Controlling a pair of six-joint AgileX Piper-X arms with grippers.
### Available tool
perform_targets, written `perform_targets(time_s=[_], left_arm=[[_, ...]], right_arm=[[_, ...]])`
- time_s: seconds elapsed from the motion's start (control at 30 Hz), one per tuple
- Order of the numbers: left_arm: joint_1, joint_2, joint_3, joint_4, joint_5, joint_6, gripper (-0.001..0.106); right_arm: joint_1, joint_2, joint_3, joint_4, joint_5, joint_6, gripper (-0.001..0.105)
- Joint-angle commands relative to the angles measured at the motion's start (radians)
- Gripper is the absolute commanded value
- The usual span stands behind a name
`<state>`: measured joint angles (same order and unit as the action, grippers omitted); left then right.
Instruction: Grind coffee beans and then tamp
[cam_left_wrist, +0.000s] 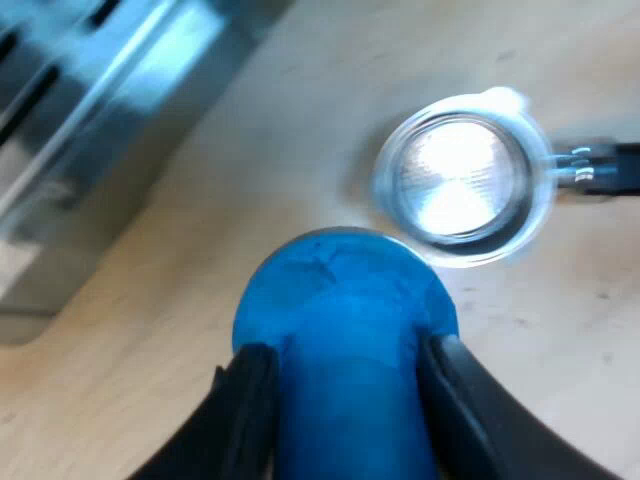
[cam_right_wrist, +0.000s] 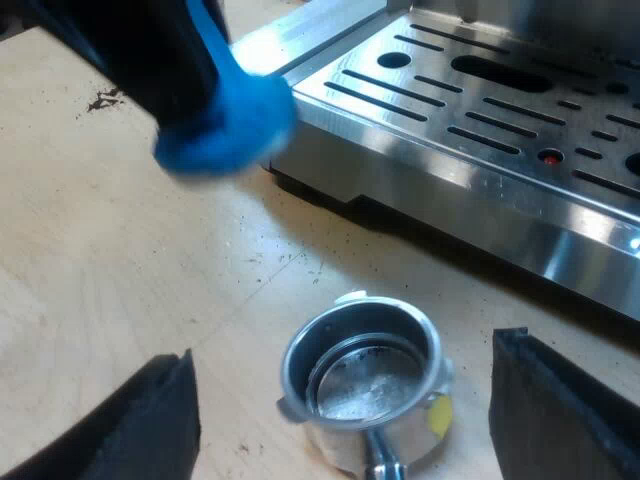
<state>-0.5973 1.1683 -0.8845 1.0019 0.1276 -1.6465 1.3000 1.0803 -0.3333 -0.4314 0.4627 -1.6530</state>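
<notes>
**Tamper gripped beside the open holder**

Tamper first: the blue tamper (cam_left_wrist: 345, 330) sits pinched between the two black fingers (cam_left_wrist: 250, 400) of the left gripper (cam_left_wrist: 347, 350), which press on its opposite sides, its rounded blue end pointing away from the wrist. From the right wrist view the same blue tamper (cam_right_wrist: 225, 125) hangs off a dark arm over the table, near the corner of the machine's drip tray and well apart from the holder. I cannot tell whether it touches the wood.

The metal holder (cam_left_wrist: 462, 180) lies on the table just beyond the tamper's end, its basket facing up and its dark handle (cam_left_wrist: 600, 165) pointing away from the machine. Its bright floor shows, with a few dark specks (cam_right_wrist: 365, 385).

The right gripper (cam_right_wrist: 348, 350) hovers over the holder with its fingers (cam_right_wrist: 150, 420) spread wide, one at each side of the basket and neither touching it.

The espresso machine's slotted steel drip tray (cam_right_wrist: 480, 110) stands near the holder. Coffee crumbs (cam_right_wrist: 100, 100) dot the pale wooden table (cam_right_wrist: 100, 260).
</notes>
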Motion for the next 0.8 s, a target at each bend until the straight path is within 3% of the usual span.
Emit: perform_targets(time_s=[0.03, 0.17, 0.27, 0.37, 0.63, 0.8], left_arm=[[0.076, -0.013, 0.019, 0.02, -0.012, 0.007, 0.0], [0.191, -0.013, 0.07, 0.016, -0.012, 0.031, 0.0], [0.218, -0.013, 0.086, 0.008, -0.012, 0.037, 0.0], [0.306, -0.013, 0.129, -0.053, -0.012, 0.042, 0.0], [0.328, -0.004, 0.191, -0.157, -0.094, 0.029, 0.0], [0.328, 0.046, 0.218, -0.199, -0.093, 0.026, 0.0]], right_arm=[[-0.003, -0.007, -0.001, -0.015, 0.004, -0.011, 0.063], [-0.003, -0.007, -0.001, -0.015, 0.004, -0.011, 0.063], [-0.003, -0.007, -0.001, -0.015, 0.004, -0.011, 0.063], [-0.003, -0.007, -0.001, -0.015, 0.004, -0.011, 0.063], [-0.003, -0.007, -0.001, -0.014, 0.004, -0.011, 0.063], [-0.003, -0.007, -0.001, -0.014, 0.004, -0.011, 0.063]])
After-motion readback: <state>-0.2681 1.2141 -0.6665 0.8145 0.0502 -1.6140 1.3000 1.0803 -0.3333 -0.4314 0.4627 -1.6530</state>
